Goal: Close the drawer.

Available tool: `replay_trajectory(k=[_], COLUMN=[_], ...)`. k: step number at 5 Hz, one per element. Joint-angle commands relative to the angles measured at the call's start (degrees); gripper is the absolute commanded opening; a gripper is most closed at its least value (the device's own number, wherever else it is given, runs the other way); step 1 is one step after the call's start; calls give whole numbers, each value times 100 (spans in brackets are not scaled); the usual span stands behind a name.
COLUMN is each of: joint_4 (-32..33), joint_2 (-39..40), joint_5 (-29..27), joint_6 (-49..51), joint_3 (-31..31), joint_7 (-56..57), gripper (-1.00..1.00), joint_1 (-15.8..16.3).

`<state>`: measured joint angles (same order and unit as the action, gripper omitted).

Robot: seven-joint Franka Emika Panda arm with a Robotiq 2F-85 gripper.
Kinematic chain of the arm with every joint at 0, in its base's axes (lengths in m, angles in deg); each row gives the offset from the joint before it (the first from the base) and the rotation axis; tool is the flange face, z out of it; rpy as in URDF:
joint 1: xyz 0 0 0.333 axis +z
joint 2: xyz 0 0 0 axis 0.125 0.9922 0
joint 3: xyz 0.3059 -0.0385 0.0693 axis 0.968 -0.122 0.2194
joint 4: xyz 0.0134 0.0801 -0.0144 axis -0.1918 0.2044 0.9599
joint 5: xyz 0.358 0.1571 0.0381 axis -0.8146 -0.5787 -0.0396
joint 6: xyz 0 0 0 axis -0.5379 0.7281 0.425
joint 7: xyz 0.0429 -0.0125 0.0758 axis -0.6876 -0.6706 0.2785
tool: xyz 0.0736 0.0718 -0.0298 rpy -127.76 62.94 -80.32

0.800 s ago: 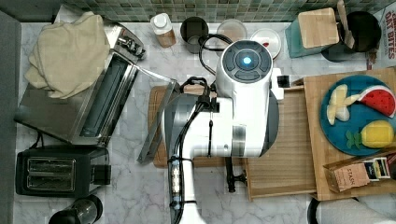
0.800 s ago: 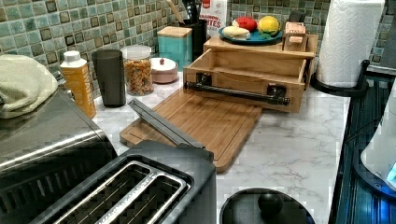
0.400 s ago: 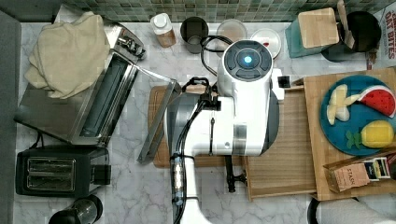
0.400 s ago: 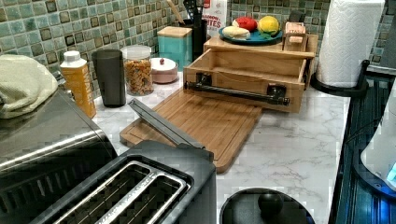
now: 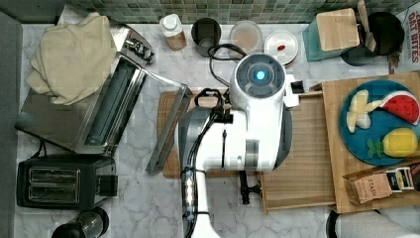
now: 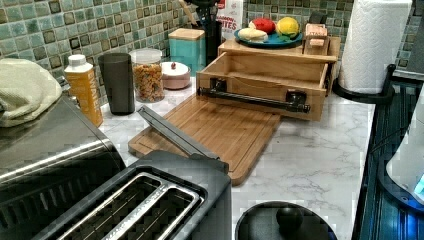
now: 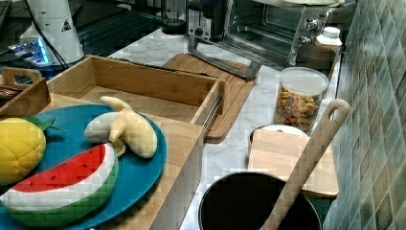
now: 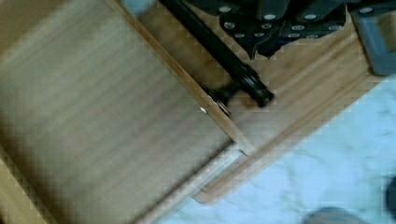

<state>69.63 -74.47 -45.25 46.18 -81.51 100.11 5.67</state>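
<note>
Gripper (image 8: 280,25), on the white Panda arm (image 5: 247,134), is hanging over the far edge of the cutting board (image 6: 220,130), close above the handle (image 8: 219,51); it is closed, and it is gripping nothing that can be seen.

Handle, thin black bar (image 6: 252,98): its long axis is running parallel to the cutting board's far edge, along the front wall of the drawer.

Drawer (image 6: 270,75), light wood, bare inside: it is standing open, its front just overhanging the cutting board's far edge and its back sitting inside the wooden box (image 6: 280,50). Judgement: the drawer is lying beyond the gripper, away from the cutting board, so the closing push is probably going to run square to the bar, off the board and into the box.

Box top, beyond the cutting board: it is carrying a blue plate (image 5: 381,148) with toy fruit.

Surface: white marble counter (image 6: 320,155) is lying under and around the cutting board.

Room: a black toaster (image 6: 140,205) is sitting on the board's near side in the left view, and a green tile wall (image 6: 50,30) is rising behind the jars beside the board.
</note>
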Motion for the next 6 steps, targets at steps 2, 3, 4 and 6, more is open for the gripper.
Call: replay_trajectory(k=[2,3,4,6], joint_4=[1450,1912,2148,2880], joint_2=[-645,-719,-579,-401], joint_5=[-507,-485,-109,513], joint_6=[-825,-1272,-1514,-2528], joint_3=[470,498,453,452], joint_7=[1120,1279,1511,2387], gripper=[-100,-100,-100,-100], joint_1=[624,747,845,447])
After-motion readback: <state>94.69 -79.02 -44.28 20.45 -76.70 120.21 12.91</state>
